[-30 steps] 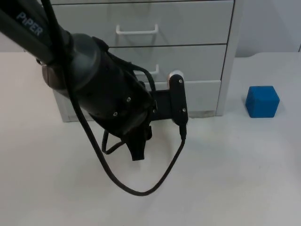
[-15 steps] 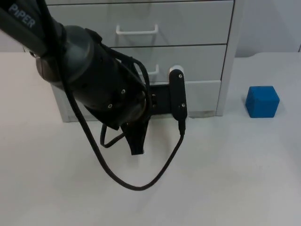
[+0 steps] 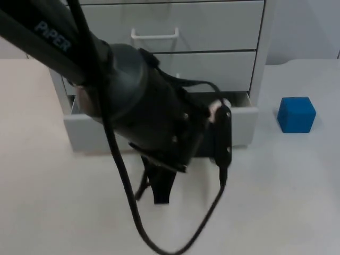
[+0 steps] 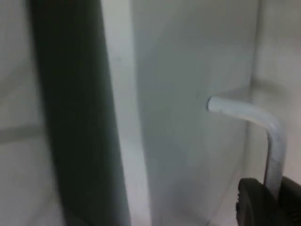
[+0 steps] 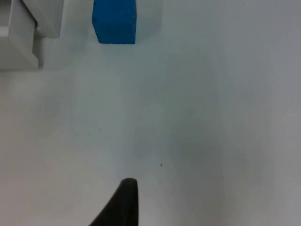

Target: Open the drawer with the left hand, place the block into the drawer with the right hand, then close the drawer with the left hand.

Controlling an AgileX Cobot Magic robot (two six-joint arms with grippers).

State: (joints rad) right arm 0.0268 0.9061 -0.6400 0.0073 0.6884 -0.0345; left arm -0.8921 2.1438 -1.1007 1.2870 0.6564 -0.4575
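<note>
Drawer (image 3: 79,133): bottom one of the white cabinet (image 3: 212,26), pulled partway out toward the camera, dark gap visible behind its front panel in the top view.
Drawer handle (image 4: 263,127): white bent bar, seen close up in the left wrist view, standing off the drawer front.
Left gripper (image 4: 270,200): down at the drawer front, one black fingertip right at the lower end of the handle bar; showing below the arm's bulk in the top view, the fingers are clamped on the handle.
Left arm (image 3: 133,106): big black thing stretched across the cabinet's front, covering most of the bottom drawer's middle.
Block (image 3: 296,114): blue cube, sitting on the white table (image 3: 276,202) to the right of the cabinet, near its lower right corner but apart from it, nothing touching it.
Block again (image 5: 114,21): same cube in the right wrist view, just beside the cabinet's corner.
Right gripper (image 5: 123,203): waiting above bare table, well apart from the block; one black fingertip visible, the fingers are wide open.
</note>
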